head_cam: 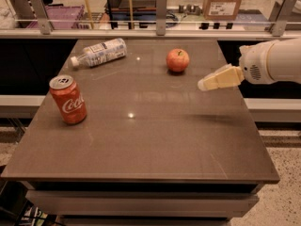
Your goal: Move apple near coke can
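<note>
The apple (178, 60), red-orange with a short dark stem, sits on the brown table (155, 145) at the far middle. The coke can (68, 100), red with white script and a silver top, stands upright near the table's left edge. My gripper (207, 84) comes in from the right on a white arm, above the table, to the right of the apple and a little nearer the camera. It holds nothing and is apart from the apple.
A clear plastic bottle (98, 52) with a white label lies on its side at the far left of the table. A rail with metal posts (161, 7) runs behind the table. A cardboard box (224, 1) stands beyond it.
</note>
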### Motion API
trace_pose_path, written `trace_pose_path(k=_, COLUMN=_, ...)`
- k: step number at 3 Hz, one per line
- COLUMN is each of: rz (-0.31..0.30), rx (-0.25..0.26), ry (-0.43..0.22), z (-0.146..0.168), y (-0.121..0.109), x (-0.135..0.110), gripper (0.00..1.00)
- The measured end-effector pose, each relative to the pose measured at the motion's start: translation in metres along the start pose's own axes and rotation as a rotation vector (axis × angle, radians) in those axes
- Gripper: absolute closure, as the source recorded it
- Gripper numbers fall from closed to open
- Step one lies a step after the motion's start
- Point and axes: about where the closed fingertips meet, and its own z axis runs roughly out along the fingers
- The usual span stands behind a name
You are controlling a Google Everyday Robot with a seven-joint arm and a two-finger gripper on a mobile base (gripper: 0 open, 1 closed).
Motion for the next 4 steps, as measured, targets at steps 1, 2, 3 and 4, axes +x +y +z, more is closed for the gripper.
trace_pose_path(k=1, rz=0.013, rx=0.043, ry=-0.045, z=0.03, y=-0.014, x=-0.001, gripper=0.0)
trace_pose_path(k=2, rz=0.019, rx=0.047, ry=-0.082, z=0.054, y=-0.025, x=-0.004, gripper=0.0)
trace_pose_path(k=3, rz=0.026, rx=0.023, ry=-0.118, z=0.079, y=-0.032, x=-0.008, gripper=0.0)
trace_pose_path(k=4, rz=0.026, rx=-0.013, ry=-0.152, z=0.101, y=-0.036, x=-0.012, gripper=0.0)
